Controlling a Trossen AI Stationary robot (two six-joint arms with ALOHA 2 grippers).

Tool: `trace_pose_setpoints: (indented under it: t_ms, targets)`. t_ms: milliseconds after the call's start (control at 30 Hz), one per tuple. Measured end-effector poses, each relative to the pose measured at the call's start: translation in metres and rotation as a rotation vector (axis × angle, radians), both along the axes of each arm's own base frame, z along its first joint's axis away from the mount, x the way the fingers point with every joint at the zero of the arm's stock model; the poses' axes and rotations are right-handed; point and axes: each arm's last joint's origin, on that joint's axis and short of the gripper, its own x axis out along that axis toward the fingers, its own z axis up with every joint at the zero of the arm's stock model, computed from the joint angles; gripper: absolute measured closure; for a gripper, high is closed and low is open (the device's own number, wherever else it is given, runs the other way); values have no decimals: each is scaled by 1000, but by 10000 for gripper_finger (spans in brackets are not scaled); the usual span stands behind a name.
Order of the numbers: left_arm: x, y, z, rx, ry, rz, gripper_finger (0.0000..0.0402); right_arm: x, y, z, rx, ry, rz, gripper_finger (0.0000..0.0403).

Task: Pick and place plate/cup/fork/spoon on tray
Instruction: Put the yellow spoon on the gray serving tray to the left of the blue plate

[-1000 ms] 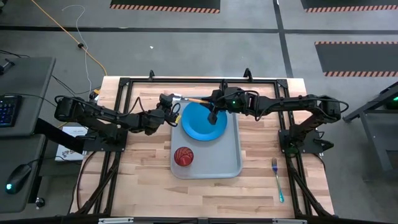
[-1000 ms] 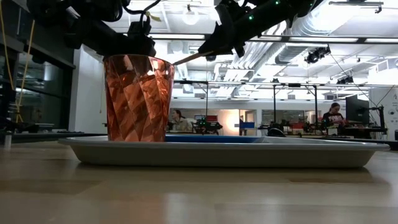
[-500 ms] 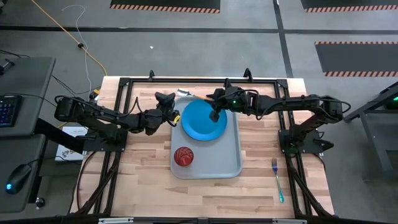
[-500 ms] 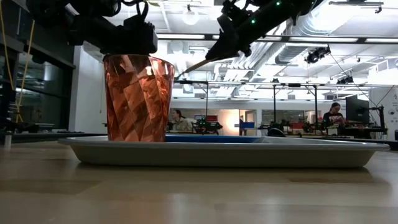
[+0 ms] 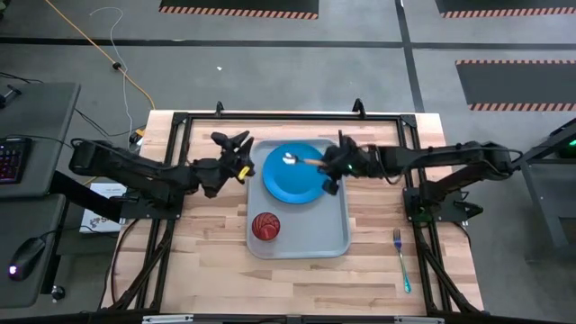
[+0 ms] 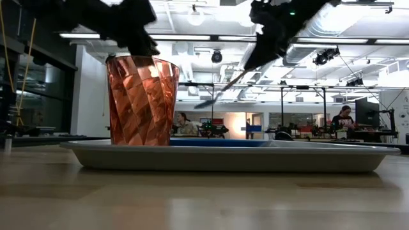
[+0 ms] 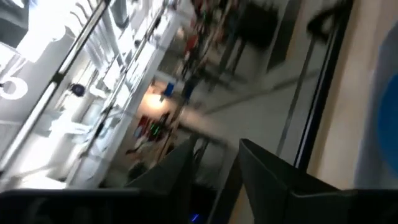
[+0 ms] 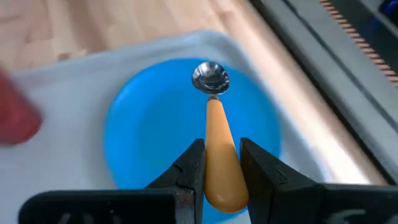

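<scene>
The spoon [image 8: 214, 134], with a silver bowl and an orange handle, is held by my right gripper [image 5: 324, 166] over the blue plate [image 5: 295, 175]. The plate lies flat in the far half of the grey-blue tray [image 5: 333, 229]. The red cup [image 5: 265, 226] stands upright on the tray's near left part. The teal-handled fork [image 5: 401, 261] lies on the table right of the tray. My left gripper [image 5: 232, 140] is open and empty, left of the tray's far corner. My right gripper pinches the thick free end of the spoon's orange handle [image 8: 219, 177] between its two fingers. The fingers come from the table's right, slanting down, and lie along the handle. The spoon is clear of the plate, its bowl [image 6: 203, 104] tilted lower than the handle.
Black frame rails [image 5: 288, 117] run along the table's far edge and both sides. Bare wood [image 5: 207, 234] lies left of the tray and at the near edge. People sit in the room [image 6: 342, 121] beyond the table.
My left gripper has opened and risen a little. My right gripper has carried the spoon toward the table's right and near side, from beyond the tray's far rim to over the plate, and tipped its bowl downward.
</scene>
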Motion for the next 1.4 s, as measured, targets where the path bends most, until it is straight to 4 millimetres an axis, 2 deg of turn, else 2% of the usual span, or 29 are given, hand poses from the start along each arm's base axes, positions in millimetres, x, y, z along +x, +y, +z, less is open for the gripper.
trace_pose_setpoints:
  t_ms: [133, 267, 367, 567, 933, 1167, 1400]
  targets:
    - [-11, -14, 17, -70, -140, -158, 256, -20, 24, -20, 50, -57, 52, 343]
    - [-25, -24, 32, -199, -287, -411, 240, -38, 43, -40, 95, -219, 171, 343]
    - [-34, -26, 39, -327, -367, -610, 234, -47, 51, -59, 134, -298, 247, 343]
    - [-42, -28, 48, -451, -433, -832, 234, -55, 58, -98, 156, -248, 317, 343]
    - [-41, -30, 47, -459, -413, -869, 234, -35, 65, -132, 149, -215, 377, 343]
    - [-41, -30, 47, -459, -413, -869, 234, -28, 65, -141, 120, -229, 417, 342]
    - [-41, -30, 47, -458, -413, -868, 234, -28, 55, -148, 116, -173, 377, 310]
